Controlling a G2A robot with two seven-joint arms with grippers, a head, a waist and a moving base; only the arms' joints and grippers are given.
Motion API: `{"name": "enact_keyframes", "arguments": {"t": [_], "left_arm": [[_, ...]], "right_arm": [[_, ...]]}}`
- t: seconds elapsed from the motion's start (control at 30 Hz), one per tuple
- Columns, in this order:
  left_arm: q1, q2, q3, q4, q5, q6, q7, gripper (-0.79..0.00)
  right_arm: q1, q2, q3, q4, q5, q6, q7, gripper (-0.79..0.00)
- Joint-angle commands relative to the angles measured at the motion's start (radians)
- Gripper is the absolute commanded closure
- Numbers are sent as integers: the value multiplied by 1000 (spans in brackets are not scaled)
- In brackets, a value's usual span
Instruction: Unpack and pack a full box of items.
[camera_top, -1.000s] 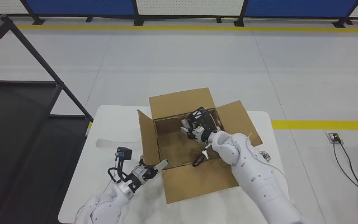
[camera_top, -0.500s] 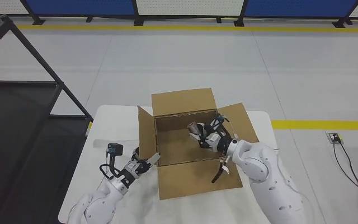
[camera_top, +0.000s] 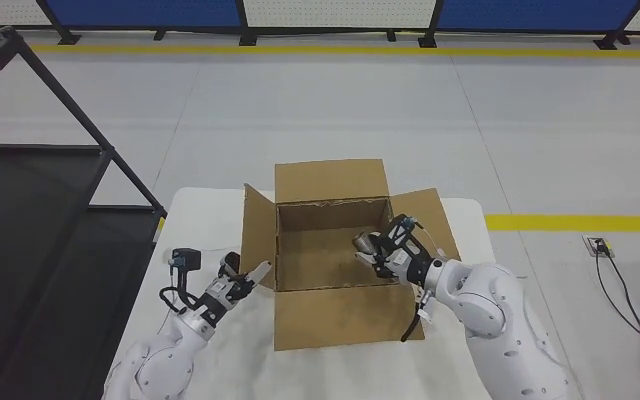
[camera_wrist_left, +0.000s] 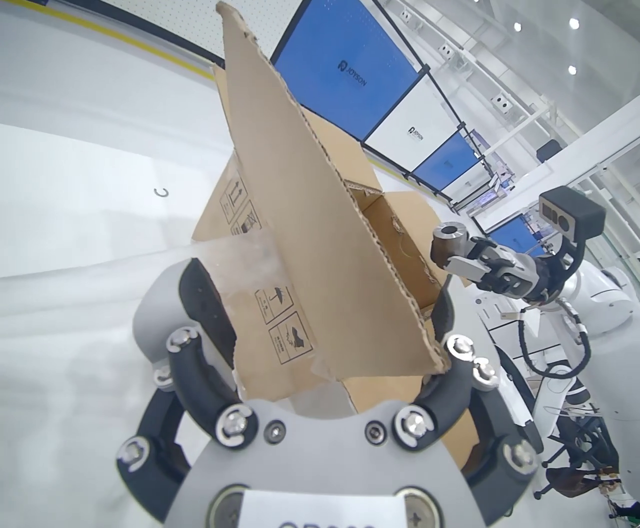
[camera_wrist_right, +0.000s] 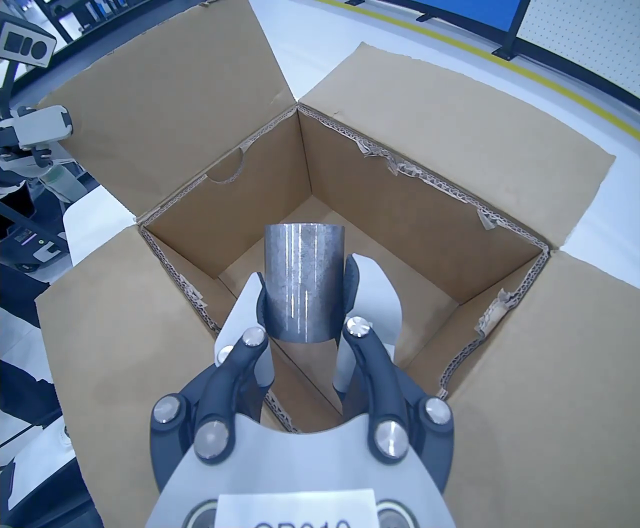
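Note:
An open cardboard box (camera_top: 330, 315) stands mid-table with its flaps spread, and its inside (camera_wrist_right: 350, 280) looks bare. My right gripper (camera_top: 374, 247) hangs over the box's right half, shut on a short grey metal cylinder (camera_wrist_right: 304, 280) that stands upright between its fingers (camera_wrist_right: 350, 280). The left wrist view shows that cylinder (camera_wrist_left: 449, 239) above the box's right side. My left gripper (camera_wrist_left: 325, 310) sits at the raised left flap (camera_top: 256, 235). It is open, and the flap's corner (camera_wrist_left: 350, 300) passes between its spread fingers without being clamped.
The box sits on a white table (camera_top: 200, 225). A black metal frame (camera_top: 100, 180) stands just off the table's left edge. A clear crumpled strip (camera_wrist_left: 235, 250) lies by the box's left side. A small shiny item, now hidden by my right arm, lies to the right of the box (camera_top: 475, 215).
The box has turned square to me and slid slightly left. My right gripper carried the cylinder right and toward the near side. My left gripper moved left and back along the left flap.

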Motion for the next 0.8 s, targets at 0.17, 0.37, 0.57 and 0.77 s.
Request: {"name": "enact_keyframes", "arguments": {"t": [0.17,0.37,0.57,0.77], "left_arm": [[35,-1,19,-23,-5,-21,-2,-785],[43,-5,56,-39,7,-26,-3,-785],[31,-9,100,-56,27,-27,-22,-785],[6,-11,109,-41,26,-18,-31,-785]], "right_arm": [[-15,3,2,-13,-3,13,-19,0],[-136,32,124,-140,18,-14,-21,0],[-354,63,308,-288,53,-32,-5,0],[-487,77,396,-300,81,26,28,0]]}}
